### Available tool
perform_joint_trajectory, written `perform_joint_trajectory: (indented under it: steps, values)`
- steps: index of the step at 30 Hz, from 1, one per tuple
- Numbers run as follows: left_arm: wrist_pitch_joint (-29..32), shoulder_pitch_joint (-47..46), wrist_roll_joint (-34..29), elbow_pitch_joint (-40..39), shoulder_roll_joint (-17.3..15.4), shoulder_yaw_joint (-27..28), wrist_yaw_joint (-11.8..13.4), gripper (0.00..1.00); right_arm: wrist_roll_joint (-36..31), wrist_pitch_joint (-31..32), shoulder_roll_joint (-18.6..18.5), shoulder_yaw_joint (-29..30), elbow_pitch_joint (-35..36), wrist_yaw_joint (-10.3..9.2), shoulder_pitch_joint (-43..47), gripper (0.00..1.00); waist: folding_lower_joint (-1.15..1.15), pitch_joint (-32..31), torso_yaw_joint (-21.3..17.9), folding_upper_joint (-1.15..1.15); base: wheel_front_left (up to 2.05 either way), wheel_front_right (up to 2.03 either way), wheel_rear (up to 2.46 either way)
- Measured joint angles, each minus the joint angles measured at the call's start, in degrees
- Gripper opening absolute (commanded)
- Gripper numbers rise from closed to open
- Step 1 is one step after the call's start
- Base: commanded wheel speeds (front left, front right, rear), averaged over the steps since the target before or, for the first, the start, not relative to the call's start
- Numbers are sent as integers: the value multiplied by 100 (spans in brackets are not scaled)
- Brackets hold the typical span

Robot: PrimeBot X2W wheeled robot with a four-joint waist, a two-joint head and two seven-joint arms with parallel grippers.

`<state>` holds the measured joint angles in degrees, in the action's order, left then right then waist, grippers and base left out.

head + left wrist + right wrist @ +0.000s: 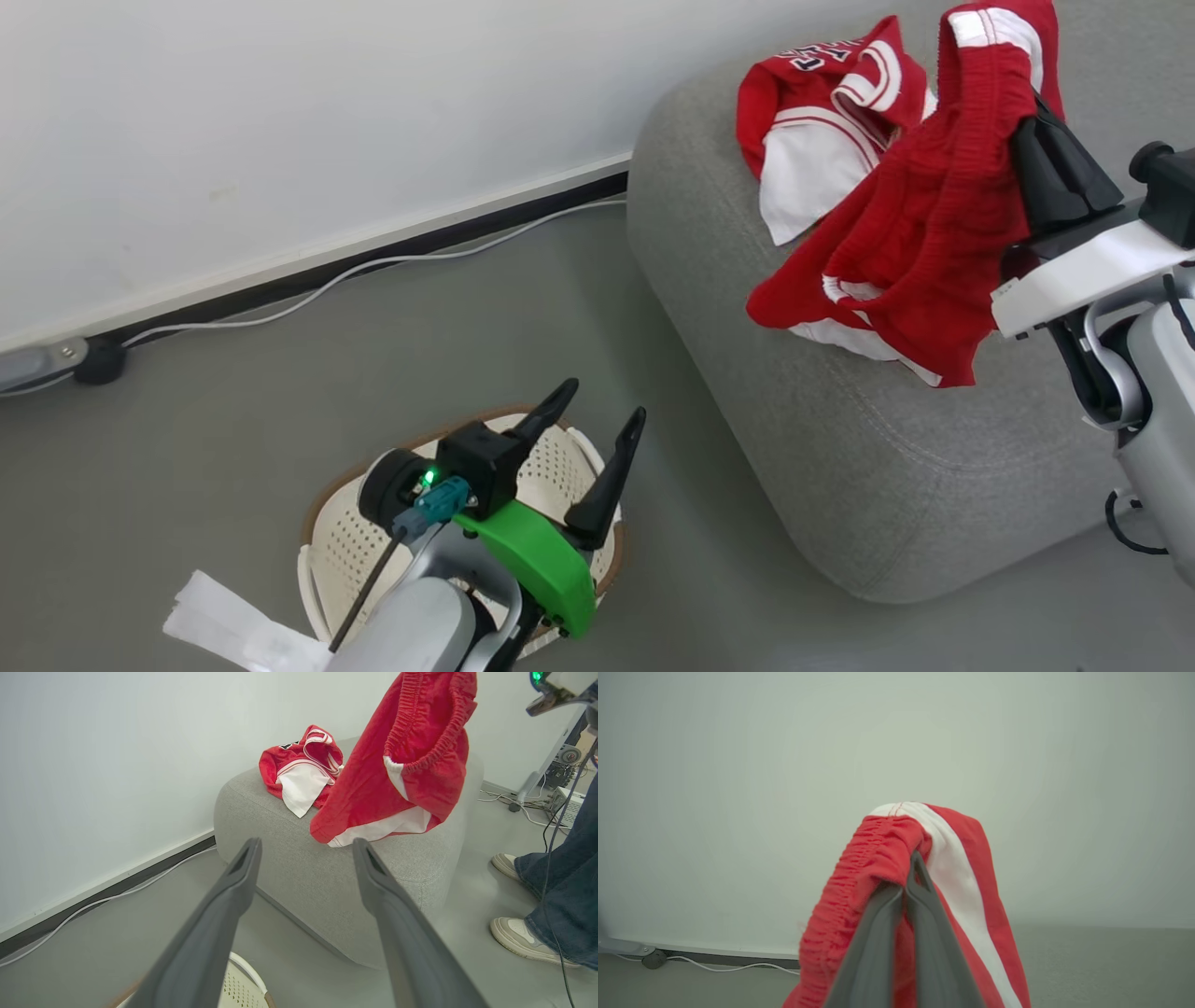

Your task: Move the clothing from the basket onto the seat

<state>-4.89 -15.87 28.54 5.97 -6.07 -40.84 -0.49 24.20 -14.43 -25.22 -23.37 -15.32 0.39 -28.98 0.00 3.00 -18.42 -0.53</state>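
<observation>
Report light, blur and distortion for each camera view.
Head view: soft, even light, faint shadows, no glare, with the shorts and the seat sharp. Left wrist view: wide-angle stretch, the left gripper's fingers loom large and soft-edged, and the jersey is crisp. Right wrist view: the right gripper and the gripped waistband are slightly soft, the wall is featureless, and the corners are a little dimmer.

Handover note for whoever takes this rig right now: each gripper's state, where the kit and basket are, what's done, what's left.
Right gripper: shut on the waistband of the shorts, which hang over the sofa.
Left gripper: open, empty, above the basket.
Done: jersey lies on the sofa; no red cloth in the visible part of the basket.
Left: lower and release the shorts onto the sofa.
</observation>
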Motion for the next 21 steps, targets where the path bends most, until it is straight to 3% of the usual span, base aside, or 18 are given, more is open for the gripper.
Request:
perform_joint_trajectory:
  steps: [10,21]
  values:
    - [-20,73,-8,11,83,-237,-52,100,4,0,-289,193,179,-55,254,0,0,38,-342,0,0,0,0]
    - [42,71,-87,-9,103,-318,-53,100,203,21,-383,393,287,-97,394,0,0,314,-307,0,0,0,0]
